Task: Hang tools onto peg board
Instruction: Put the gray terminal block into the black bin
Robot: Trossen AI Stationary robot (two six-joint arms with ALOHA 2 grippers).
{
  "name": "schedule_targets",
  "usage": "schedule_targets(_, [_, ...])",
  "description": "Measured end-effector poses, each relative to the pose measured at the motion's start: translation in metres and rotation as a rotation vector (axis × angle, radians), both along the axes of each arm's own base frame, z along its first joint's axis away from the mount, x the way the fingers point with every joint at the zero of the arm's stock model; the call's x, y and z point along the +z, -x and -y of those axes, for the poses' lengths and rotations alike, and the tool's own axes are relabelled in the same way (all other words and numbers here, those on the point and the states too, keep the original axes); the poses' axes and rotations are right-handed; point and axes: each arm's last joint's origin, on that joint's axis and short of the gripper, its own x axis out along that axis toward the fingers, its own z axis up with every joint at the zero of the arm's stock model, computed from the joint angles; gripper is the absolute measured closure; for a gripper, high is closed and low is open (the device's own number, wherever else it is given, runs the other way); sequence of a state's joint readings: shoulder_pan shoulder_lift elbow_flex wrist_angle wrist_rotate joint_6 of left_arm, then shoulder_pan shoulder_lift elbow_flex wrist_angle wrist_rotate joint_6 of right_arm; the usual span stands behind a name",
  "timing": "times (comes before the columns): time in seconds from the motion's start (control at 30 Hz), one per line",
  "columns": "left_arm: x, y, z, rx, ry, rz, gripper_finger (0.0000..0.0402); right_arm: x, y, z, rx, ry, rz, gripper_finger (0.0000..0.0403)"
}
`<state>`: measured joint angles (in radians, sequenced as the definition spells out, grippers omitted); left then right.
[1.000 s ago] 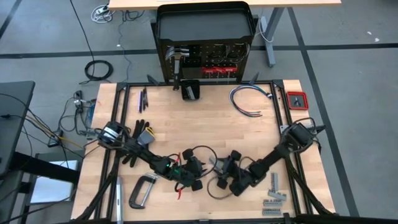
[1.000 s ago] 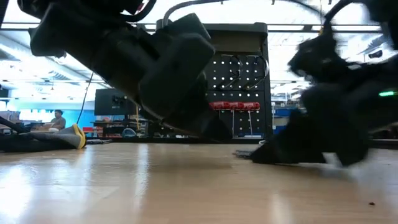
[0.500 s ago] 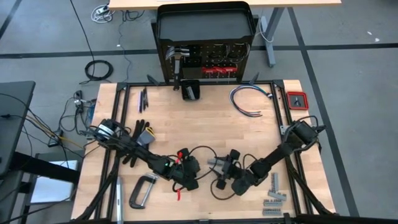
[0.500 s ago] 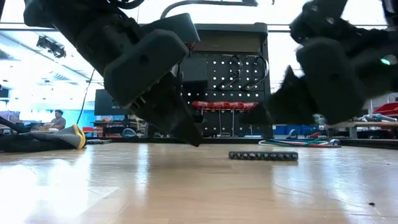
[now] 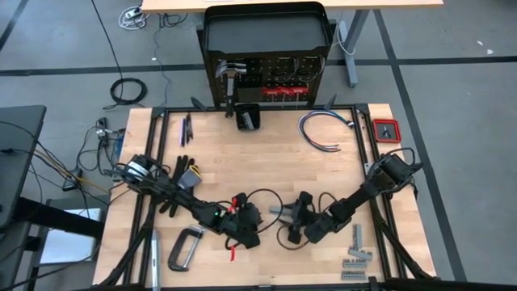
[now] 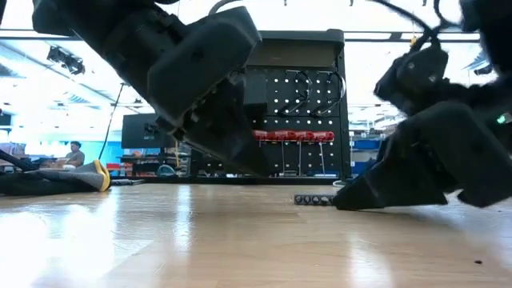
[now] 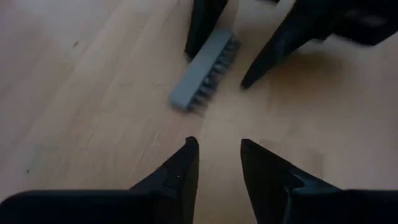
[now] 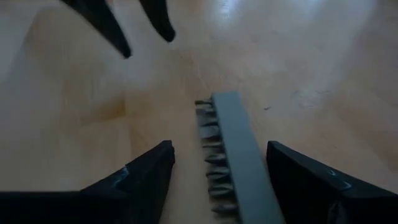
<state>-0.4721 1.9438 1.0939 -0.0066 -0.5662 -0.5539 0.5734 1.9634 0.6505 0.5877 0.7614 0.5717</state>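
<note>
1. Two grippers face each other low over the front of the table point(image 5: 266, 162), with a grey toothed metal strip point(image 7: 204, 79) lying flat on the wood between them.
2. Right gripper point(image 8: 217, 180): fingers spread, straddling one end of the strip without visibly touching it.
3. Left gripper point(image 7: 219, 163): fingers parted, empty, the strip just ahead of its tips.
4. Behind the table stands the peg board point(image 5: 266, 81), a hammer point(image 5: 233, 74) already hanging on it.
</note>
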Motion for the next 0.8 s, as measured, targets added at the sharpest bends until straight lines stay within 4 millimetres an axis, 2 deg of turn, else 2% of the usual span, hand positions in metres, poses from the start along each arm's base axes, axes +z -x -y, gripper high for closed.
schedule_targets(0.13, [0.005, -0.005, 0.002, -0.022, 0.005, 0.06, 0.0277, -0.017, 0.005, 0.01, -0.005, -0.035, 0.039, 0.0148])
schedule_targets(0.23, [0.01, -0.009, 0.005, -0.047, 0.005, 0.123, 0.0277, -0.026, 0.007, 0.011, 0.004, 0.007, 0.047, 0.0167])
schedule_targets(0.43, [0.027, -0.017, 0.015, -0.127, -0.008, 0.303, 0.0277, -0.031, 0.005, 0.008, 0.021, 0.027, 0.042, 0.0219])
schedule_targets(0.63, [0.061, -0.007, 0.031, -0.262, -0.033, 0.419, 0.0277, -0.027, 0.003, 0.009, 0.043, 0.02, 0.042, 0.027])
schedule_targets(0.8, [0.101, 0.017, 0.034, -0.245, -0.027, 0.439, 0.0277, -0.023, 0.0, 0.007, 0.058, 0.013, 0.034, 0.0273])
